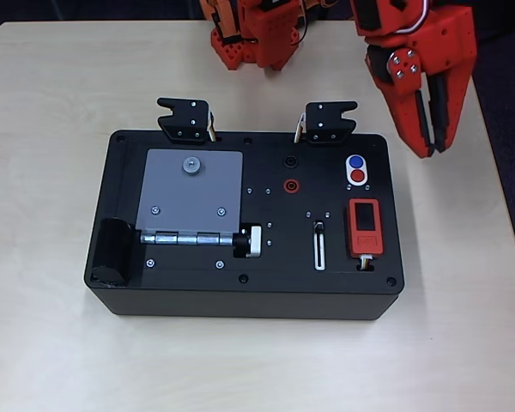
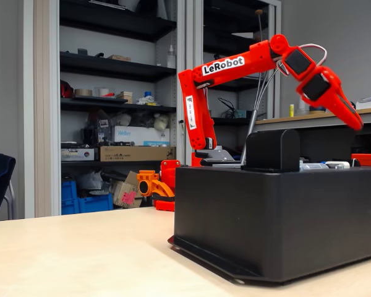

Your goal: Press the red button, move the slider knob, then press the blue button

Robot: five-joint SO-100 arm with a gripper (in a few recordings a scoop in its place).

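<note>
**Gripper hanging beside the right rear corner of the black box**

In the overhead view, the red gripper is hanging above the table just beside the right rear corner of the black box, with its fingers nearly together and holding nothing. In the fixed view the gripper is pointing down, clearly above the top of the box.

The wooden table is lying open to the left of the box and in front of it; on the right, only a narrow strip is staying free before the table edge.

On the box top, the blue button and the red button are sitting in one white oval near the right rear. The slider knob is sitting at the rear end of its white-rimmed slot, between the round silver-and-black knob and the red device with a dark screen. The grey plate is lying on the left part.
</note>
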